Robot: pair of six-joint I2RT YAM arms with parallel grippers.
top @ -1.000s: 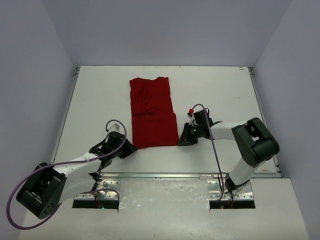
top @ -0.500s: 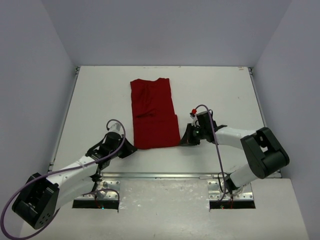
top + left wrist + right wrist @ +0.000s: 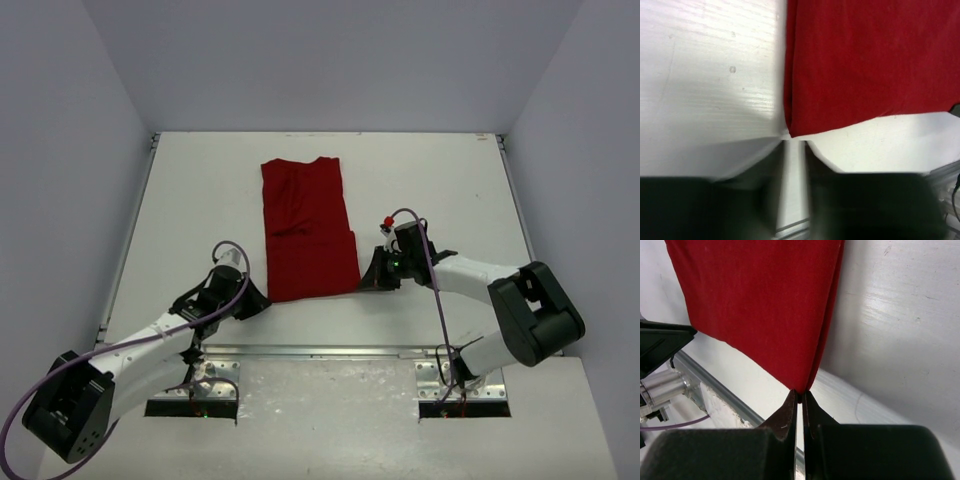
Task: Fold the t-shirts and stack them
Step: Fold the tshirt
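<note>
The dark red t-shirt (image 3: 305,225) lies folded into a long strip on the white table (image 3: 200,200), collar end far, hem end near. My left gripper (image 3: 262,297) sits low at the hem's near-left corner. In the left wrist view that corner of the t-shirt (image 3: 865,65) meets the blurred tips of the left gripper (image 3: 793,140), which is slightly open. My right gripper (image 3: 365,280) is at the near-right corner. In the right wrist view, the right gripper (image 3: 800,396) pinches the doubled edge of the t-shirt (image 3: 760,310) between shut jaws.
A metal rail (image 3: 330,351) runs along the table's near edge, just behind both grippers. Grey walls enclose the table on the left, right and far sides. A purple cable (image 3: 30,400) loops off the left arm.
The right gripper has closed on the near-right corner of the hem. The right arm's elbow has swung to the right, and the hem has shifted slightly.
</note>
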